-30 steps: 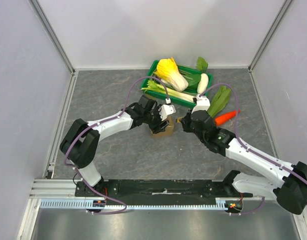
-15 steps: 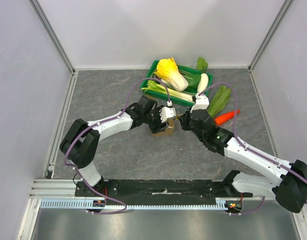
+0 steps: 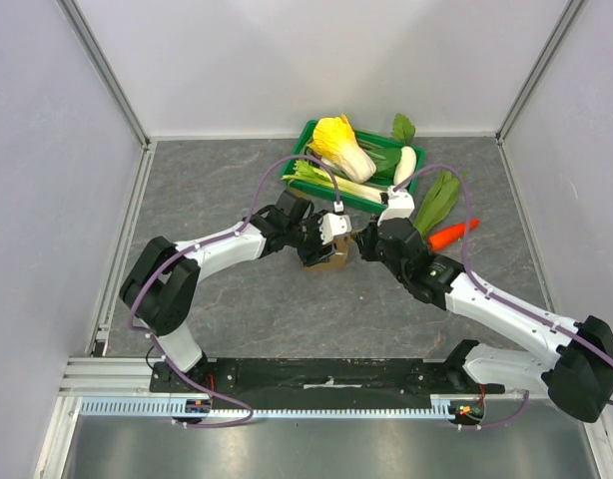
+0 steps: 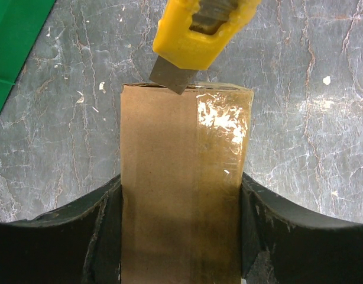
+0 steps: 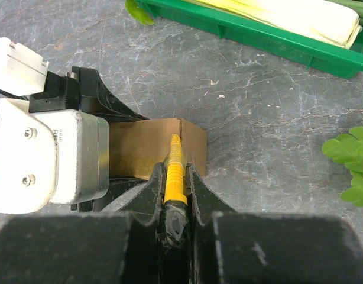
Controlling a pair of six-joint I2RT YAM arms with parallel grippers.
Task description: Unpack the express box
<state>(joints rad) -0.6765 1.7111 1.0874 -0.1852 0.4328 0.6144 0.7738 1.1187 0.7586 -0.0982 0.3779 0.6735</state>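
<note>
The express box (image 3: 327,262), small and brown with a strip of clear tape (image 4: 221,127), stands on the table at the middle. My left gripper (image 3: 322,247) is closed on it, a black finger (image 4: 104,225) against each side of the express box (image 4: 169,177). My right gripper (image 3: 363,242) is shut on a yellow utility knife (image 5: 175,161). In the left wrist view the yellow utility knife (image 4: 192,32) comes in from the top, and its grey blade (image 4: 171,76) touches the box's far edge just left of the tape. In the right wrist view the express box (image 5: 140,148) lies just beyond my right gripper (image 5: 175,171).
A green crate (image 3: 308,128) behind the box holds a napa cabbage (image 3: 342,146), a bunch of celery and a white radish (image 3: 404,166). A bok choy (image 3: 438,200) and a carrot (image 3: 451,236) lie right of the crate. Walls close in on three sides.
My right gripper has carried the knife a little to the left, up to the box. The left gripper and the box have stayed put.
</note>
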